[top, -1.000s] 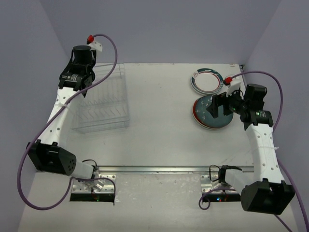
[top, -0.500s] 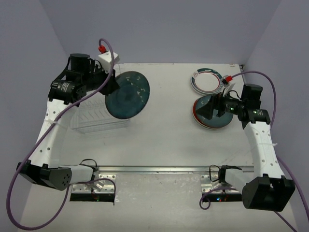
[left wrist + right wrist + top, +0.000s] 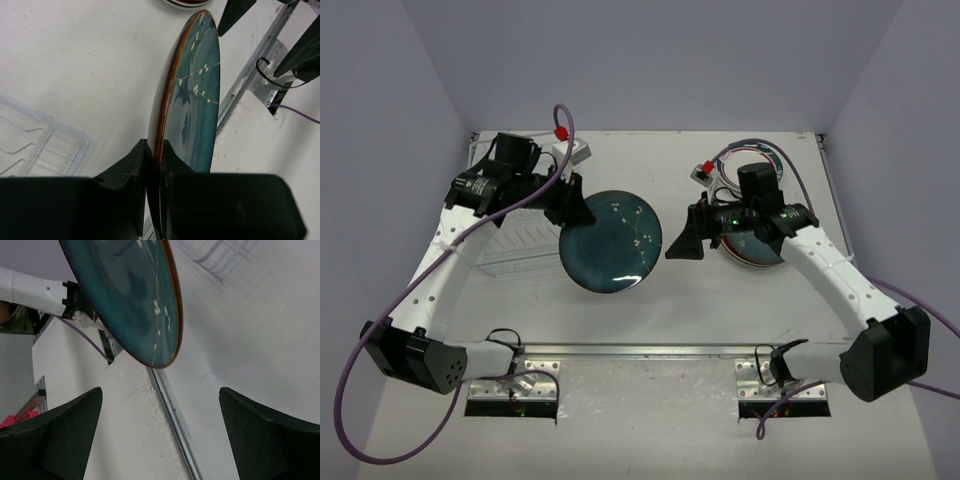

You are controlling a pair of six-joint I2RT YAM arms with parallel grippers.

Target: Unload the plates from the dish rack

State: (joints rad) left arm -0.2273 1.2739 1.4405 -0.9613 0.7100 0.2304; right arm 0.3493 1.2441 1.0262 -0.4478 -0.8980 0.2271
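Note:
My left gripper [image 3: 570, 207] is shut on the rim of a teal-blue plate [image 3: 611, 242] with an orange-brown edge and small white flecks, held above the middle of the table. In the left wrist view the plate [image 3: 192, 100] stands edge-on with its rim pinched in the left gripper [image 3: 155, 150]. My right gripper [image 3: 685, 241] is open just right of the plate, apart from it and facing it. In the right wrist view the plate [image 3: 125, 295] hangs ahead of the wide-open right gripper [image 3: 160, 435]. The wire dish rack [image 3: 510, 248] lies at the left with no plates showing in it.
A red-rimmed plate [image 3: 760, 254] lies on the table under my right arm, and a bit of a green-rimmed plate [image 3: 767, 148] shows behind it. A metal rail [image 3: 660, 350] runs along the table's near edge. The rack's corner [image 3: 40, 145] shows under my left wrist.
The left arm carried the teal plate from above the rack rightward to the table's middle. The right arm swung left from the plate stack toward it, staying open.

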